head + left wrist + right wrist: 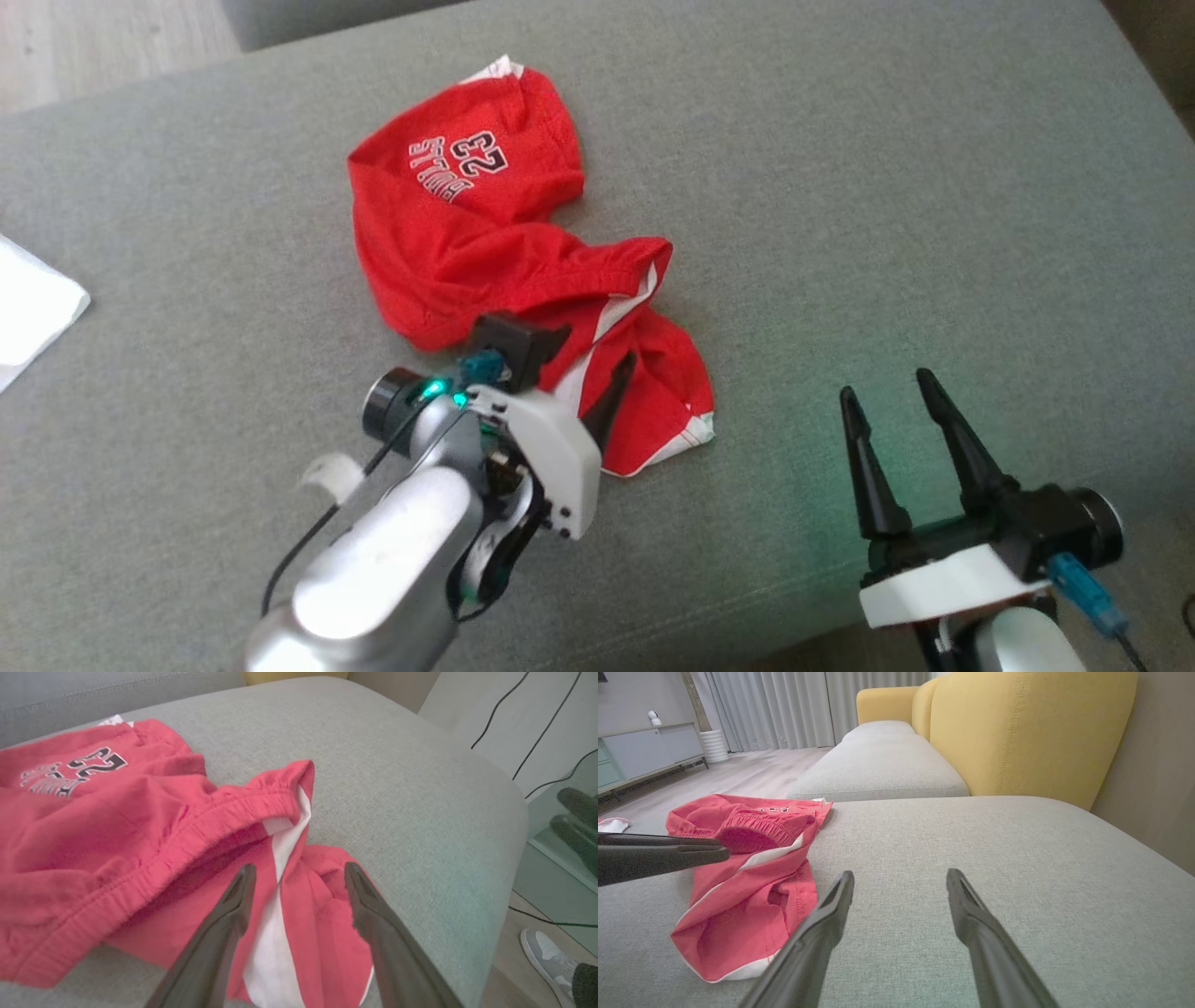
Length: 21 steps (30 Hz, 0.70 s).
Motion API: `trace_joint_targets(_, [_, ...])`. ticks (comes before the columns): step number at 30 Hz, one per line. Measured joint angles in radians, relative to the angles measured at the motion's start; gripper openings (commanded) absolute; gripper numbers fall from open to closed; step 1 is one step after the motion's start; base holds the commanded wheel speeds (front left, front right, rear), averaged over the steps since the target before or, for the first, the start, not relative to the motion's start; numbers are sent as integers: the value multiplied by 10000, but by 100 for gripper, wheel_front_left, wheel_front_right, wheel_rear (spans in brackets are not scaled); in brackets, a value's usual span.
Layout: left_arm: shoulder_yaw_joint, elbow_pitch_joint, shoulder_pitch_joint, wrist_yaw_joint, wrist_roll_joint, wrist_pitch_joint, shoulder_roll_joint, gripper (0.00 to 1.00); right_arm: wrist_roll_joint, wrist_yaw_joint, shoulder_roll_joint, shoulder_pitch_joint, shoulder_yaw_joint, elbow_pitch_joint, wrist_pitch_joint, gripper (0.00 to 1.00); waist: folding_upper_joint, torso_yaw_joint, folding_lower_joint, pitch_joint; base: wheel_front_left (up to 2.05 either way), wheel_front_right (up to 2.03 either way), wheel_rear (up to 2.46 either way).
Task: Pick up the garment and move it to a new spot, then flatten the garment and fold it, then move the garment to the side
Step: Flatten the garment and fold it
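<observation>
— Where is the garment?
— The red garment (485, 233) lies crumpled on the grey cushion (887, 168), a little toward 11 o'clock from the middle of my head view. Its printed end is at 12 o'clock and its white-trimmed end trails toward 5 o'clock.
— And your left hand?
— My left gripper (300, 869) is over that trailing end, at 7 o'clock in the head view. Its jaws stand apart, one on either side of the white stripe (273, 942), clamping nothing. I cannot tell whether the tips touch the cloth.
— The right one?
— My right gripper (887, 385) is at 4 o'clock, spread wide and empty over the cushion. It is well apart from the garment, which sits at its 10 o'clock.
— Anything else about?
— A white cloth (33, 308) at 9 o'clock, a yellow backrest (1017, 732) at 1 o'clock in my right wrist view, and a person's shoe (544, 947) at 4 o'clock in my left wrist view.
</observation>
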Motion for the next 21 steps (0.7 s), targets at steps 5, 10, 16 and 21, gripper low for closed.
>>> trace_joint_targets(5, [-25,869,-440,-113,-23,-228,-376,100,2,0,0,-198,138,13,0,100,0,-221,0,236,0,0,0])
trace_joint_targets(10, [2,1557,-887,-186,-19,-585,-512,100,33,0,0,-253,151,40,0,100,0,-527,0,403,0,0,0])
trace_joint_targets(16, [12,2205,-1484,-282,54,-746,-646,100,178,0,0,-257,203,54,0,100,0,-872,0,561,0,0,0])
trace_joint_targets(21, [-31,2863,-2126,-477,155,-748,-748,100,280,0,0,-387,245,58,0,100,0,-1091,0,730,0,0,0])
